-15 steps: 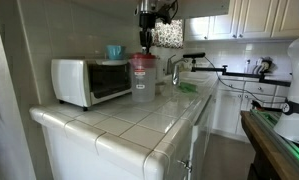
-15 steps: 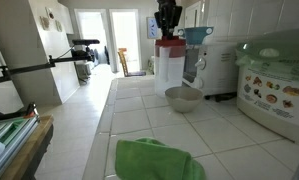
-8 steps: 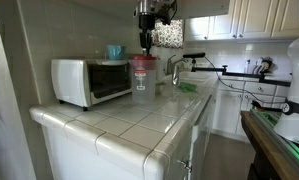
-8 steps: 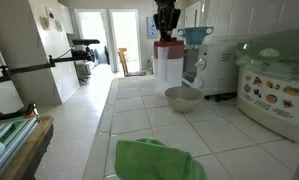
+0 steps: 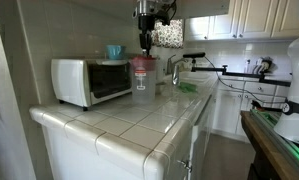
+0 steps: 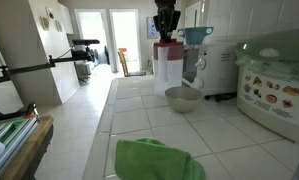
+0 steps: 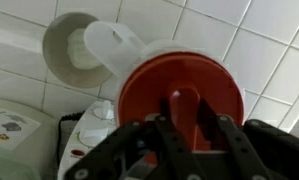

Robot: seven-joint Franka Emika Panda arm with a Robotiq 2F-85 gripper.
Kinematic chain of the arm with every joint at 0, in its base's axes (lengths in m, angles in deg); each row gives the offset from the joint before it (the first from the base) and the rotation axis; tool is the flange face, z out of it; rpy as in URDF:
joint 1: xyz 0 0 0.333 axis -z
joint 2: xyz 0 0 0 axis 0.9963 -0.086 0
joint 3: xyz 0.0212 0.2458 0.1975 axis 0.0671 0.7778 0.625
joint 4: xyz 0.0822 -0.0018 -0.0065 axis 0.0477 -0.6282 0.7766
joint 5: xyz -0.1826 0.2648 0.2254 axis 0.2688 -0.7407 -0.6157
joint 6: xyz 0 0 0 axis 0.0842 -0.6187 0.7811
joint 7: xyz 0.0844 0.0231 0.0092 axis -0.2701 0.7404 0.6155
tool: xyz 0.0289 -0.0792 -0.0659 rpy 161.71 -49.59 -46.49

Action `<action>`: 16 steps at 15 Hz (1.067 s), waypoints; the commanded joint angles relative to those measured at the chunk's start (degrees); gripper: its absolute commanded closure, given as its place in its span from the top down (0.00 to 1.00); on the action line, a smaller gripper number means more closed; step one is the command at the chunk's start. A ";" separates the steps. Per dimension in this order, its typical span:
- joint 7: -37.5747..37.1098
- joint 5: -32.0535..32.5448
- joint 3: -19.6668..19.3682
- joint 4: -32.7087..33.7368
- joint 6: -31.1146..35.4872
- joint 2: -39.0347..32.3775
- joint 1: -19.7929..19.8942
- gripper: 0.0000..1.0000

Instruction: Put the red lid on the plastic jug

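The plastic jug [image 5: 142, 84] stands on the tiled counter next to the white toaster oven [image 5: 89, 80], and it also shows in the second exterior view [image 6: 169, 70]. The red lid [image 5: 142, 59] [image 6: 170, 44] sits on the jug's top. My gripper [image 5: 145, 46] [image 6: 168, 32] hangs straight above it, fingers down on the lid. In the wrist view the fingers [image 7: 184, 125] close around the raised handle in the middle of the red lid [image 7: 144, 85]. The jug's pale rim and handle [image 7: 114, 45] stick out past the lid.
A teal cup [image 5: 114, 51] [image 6: 196, 34] stands on the toaster oven. A bowl [image 6: 183, 97] lies on the counter beside the jug. A green cloth [image 6: 154, 160] lies near the counter's front. A white appliance [image 6: 274, 85] stands at the side, and a faucet [image 5: 174, 68] is behind the jug.
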 commanded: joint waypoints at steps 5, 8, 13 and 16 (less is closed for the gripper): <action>1.15 1.18 -0.18 0.98 -4.37 -3.17 -0.19 0.77; 1.20 1.38 -0.17 1.30 -5.10 -3.84 -0.22 0.92; 1.28 2.84 -0.23 1.78 -6.15 -3.11 -0.38 1.00; 1.20 3.87 -0.22 2.22 -7.31 -1.71 -0.58 1.00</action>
